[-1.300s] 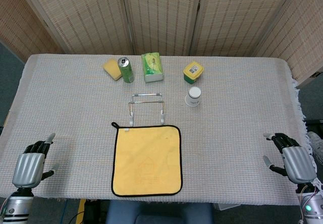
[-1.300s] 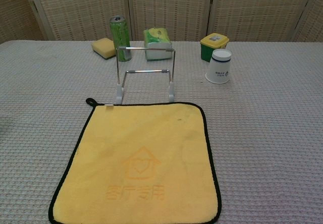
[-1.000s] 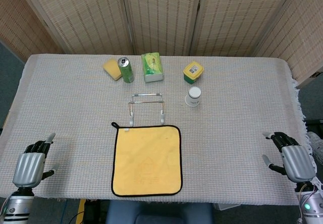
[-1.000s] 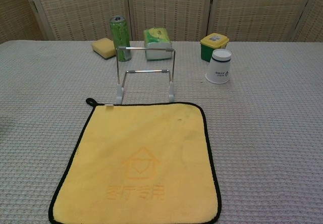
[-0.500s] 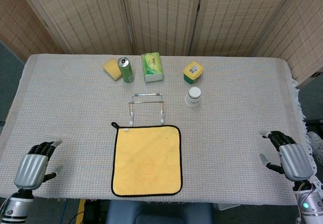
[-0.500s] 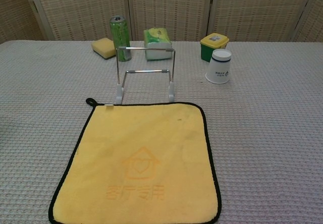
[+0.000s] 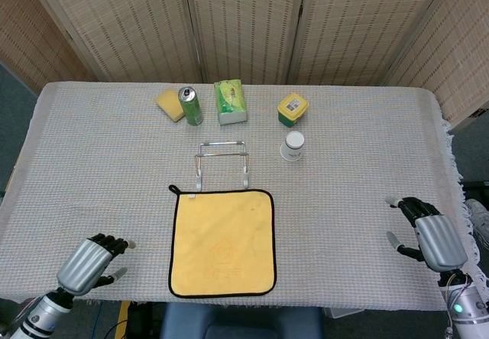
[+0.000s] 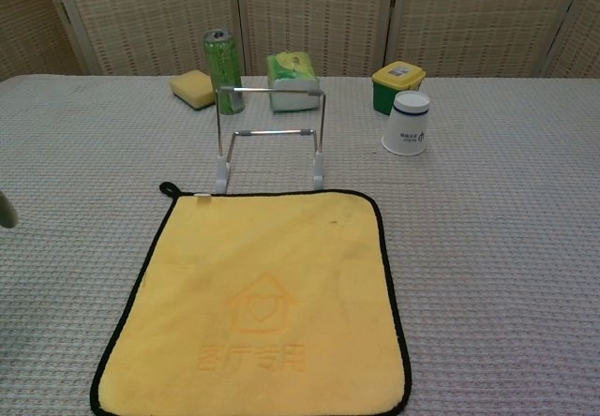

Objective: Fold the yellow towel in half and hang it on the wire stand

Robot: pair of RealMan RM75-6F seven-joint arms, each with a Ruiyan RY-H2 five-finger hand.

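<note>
the yellow towel (image 7: 221, 242) lies flat on the counter (image 7: 367, 156), its far edge just before the wire stand (image 7: 221, 161). the left hand (image 7: 89, 262), empty with fingers loosely curled, is nearer than the empty, spread right hand (image 7: 425, 230).

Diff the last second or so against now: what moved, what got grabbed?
The left hand moved inward along the near table edge toward the yellow towel; the right hand edged slightly inward too. Neither took hold of anything. The towel stayed flat and unfolded, and the wire stand stayed put.
</note>
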